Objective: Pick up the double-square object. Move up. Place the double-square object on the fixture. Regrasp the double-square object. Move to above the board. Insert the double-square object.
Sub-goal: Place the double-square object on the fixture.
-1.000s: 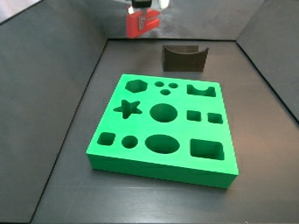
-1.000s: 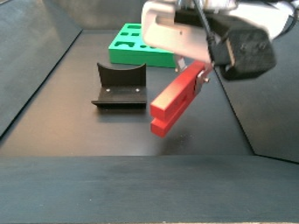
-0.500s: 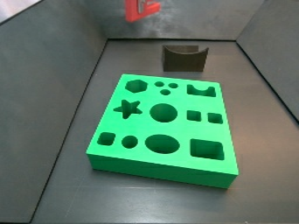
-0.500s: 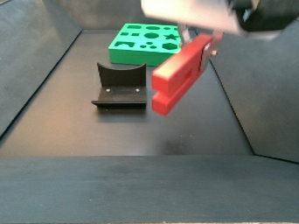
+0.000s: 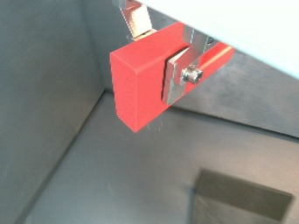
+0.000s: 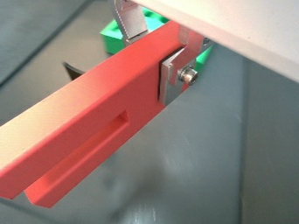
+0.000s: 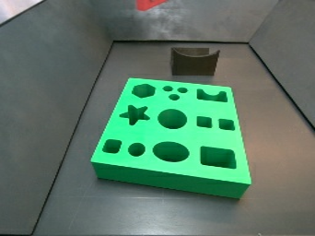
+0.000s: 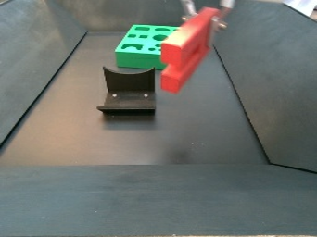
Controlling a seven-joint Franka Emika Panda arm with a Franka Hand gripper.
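gripper [image 5: 160, 59] up high over the floor, silver finger plates [image 5: 181, 74] clamped tight on the double-square object [image 5: 145, 83], one plate on each flat face in both wrist views. red piece hanging in the air, touching nothing but the fingers, well above the dark floor [image 8: 186, 130]. notch and two square prongs plain to see in a wrist view [image 6: 87, 127], long body sticking out away from the fingers. in a side view [image 8: 188, 48] red block tilted, near the top of the frame, gripper body mostly cut off above it [image 8: 213, 20]. in the other kind of side shot only a small red corner [image 7: 149, 4] poking in at the top edge, gripper itself not visible there. fixture [image 7: 193, 61] sitting on the floor behind the board, nothing resting in its curved dip; same in the closer side view [image 8: 128, 90], standing bare, off to the side of and below the red piece. board [image 7: 172, 132] flat on the floor, every cut-out vacant: star, hexagon, circles, ovals, squares all showing just green bottoms. board also at the far end [image 8: 151, 44] behind the fixture, and a bit of green peeking behind the piece in a wrist view [image 6: 114, 35]. dark rectangle on the floor in a wrist view [image 5: 239, 199], can't tell what it is.
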